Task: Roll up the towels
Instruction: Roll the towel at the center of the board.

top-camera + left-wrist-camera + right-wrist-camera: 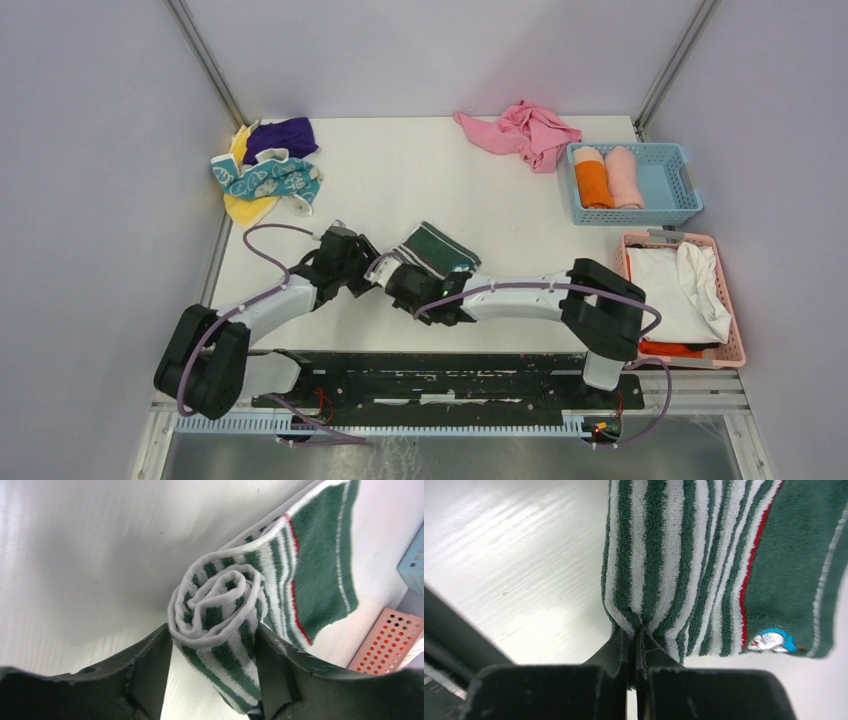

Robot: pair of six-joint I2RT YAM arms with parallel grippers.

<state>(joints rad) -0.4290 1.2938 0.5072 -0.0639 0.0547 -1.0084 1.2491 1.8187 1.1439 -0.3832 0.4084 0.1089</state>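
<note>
A green-and-white striped towel (436, 249) with a red line lies partly rolled near the table's front middle. In the left wrist view its rolled end (220, 605) sits between the fingers of my left gripper (214, 645), which stands open, both tips just touching the loose roll. My right gripper (636, 630) is shut on a pinched fold at the striped towel's (684, 555) near edge. From above, the left gripper (375, 267) and the right gripper (408, 275) meet at the towel's near-left end. Purple (283, 137), teal-and-white (265, 180) and yellow (247, 208) towels lie piled at the back left.
A pink cloth (525, 130) lies crumpled at the back. A blue basket (683, 185) at the right holds an orange roll and a pink roll. In front of it, a pink basket (733, 300) holds white fabric.
</note>
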